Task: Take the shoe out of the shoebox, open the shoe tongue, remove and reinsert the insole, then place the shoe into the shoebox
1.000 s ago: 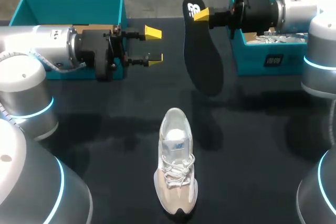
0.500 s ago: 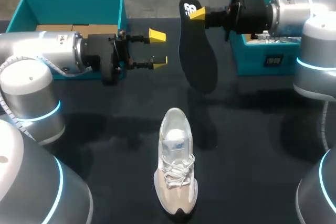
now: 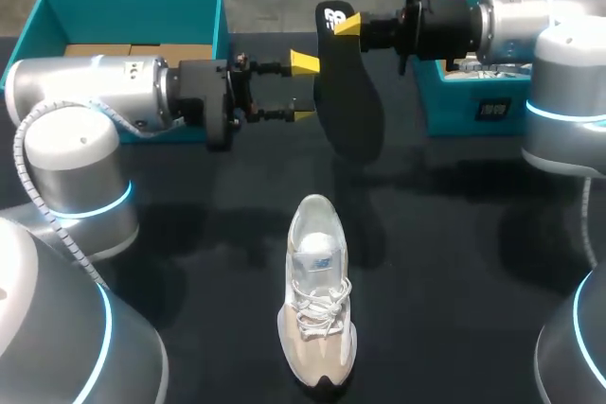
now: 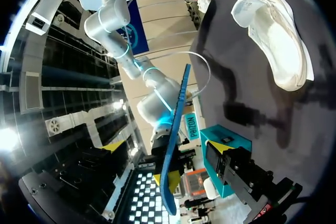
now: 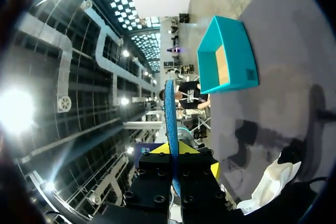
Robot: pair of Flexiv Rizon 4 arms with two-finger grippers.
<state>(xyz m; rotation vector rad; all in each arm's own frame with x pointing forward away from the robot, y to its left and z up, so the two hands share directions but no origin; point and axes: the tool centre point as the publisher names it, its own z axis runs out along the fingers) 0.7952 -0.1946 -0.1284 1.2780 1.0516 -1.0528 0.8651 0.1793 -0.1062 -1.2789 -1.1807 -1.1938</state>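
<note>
A black insole (image 3: 347,92) hangs above the table's far middle, and my right gripper (image 3: 347,25) is shut on its heel end. In the right wrist view the insole (image 5: 170,124) shows edge-on, rising from between the shut fingers of the right gripper (image 5: 175,157). My left gripper (image 3: 304,89) stands open right at the insole's left edge. In the left wrist view the insole's (image 4: 175,145) edge lines up with the gap of my left gripper (image 4: 167,150), and neither finger touches it. The beige laced shoe (image 3: 317,300) rests on the table near the front, toe toward me.
An open teal shoebox (image 3: 133,11) with a brown floor sits at the far left behind my left arm. A second teal box (image 3: 473,111) holding paper sits at the far right under my right arm. The black tabletop (image 3: 189,262) lies around the shoe.
My left arm has moved right, bringing its open gripper up to the insole. My right arm has shifted the held insole a little to the left.
</note>
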